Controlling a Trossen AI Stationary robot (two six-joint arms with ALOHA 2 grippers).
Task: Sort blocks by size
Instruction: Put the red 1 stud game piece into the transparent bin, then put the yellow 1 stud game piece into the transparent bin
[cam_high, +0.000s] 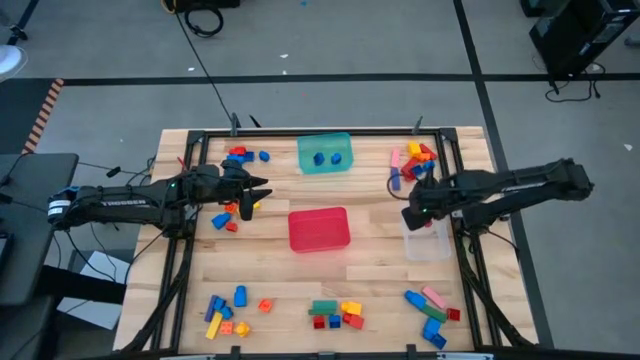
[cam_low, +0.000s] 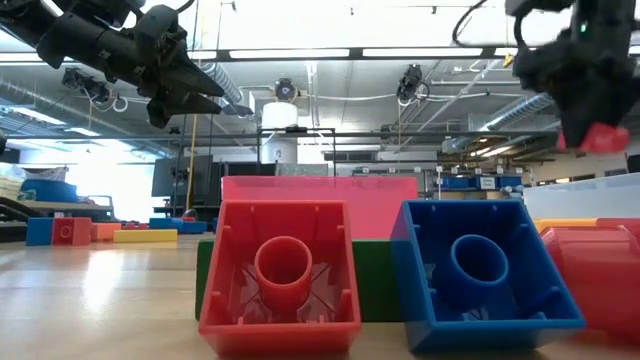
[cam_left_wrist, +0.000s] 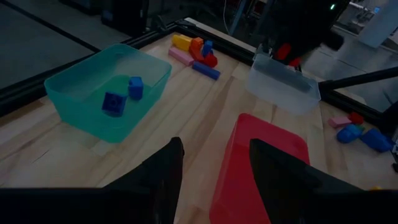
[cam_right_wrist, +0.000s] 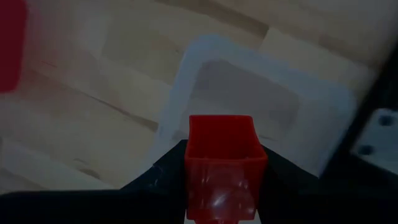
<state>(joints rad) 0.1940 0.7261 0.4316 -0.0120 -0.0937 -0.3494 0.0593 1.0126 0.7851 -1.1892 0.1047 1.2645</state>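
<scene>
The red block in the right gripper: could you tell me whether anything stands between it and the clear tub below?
Nothing visible does. The right gripper holds the red block directly above the clear tub, whose open inside looks empty in the right wrist view.

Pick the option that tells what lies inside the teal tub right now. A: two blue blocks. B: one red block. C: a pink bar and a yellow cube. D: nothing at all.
A: the left wrist view shows two small blue plastic blocks on the floor of the teal plastic tub, and the high view shows the same pair there, with no other colour inside.
</scene>
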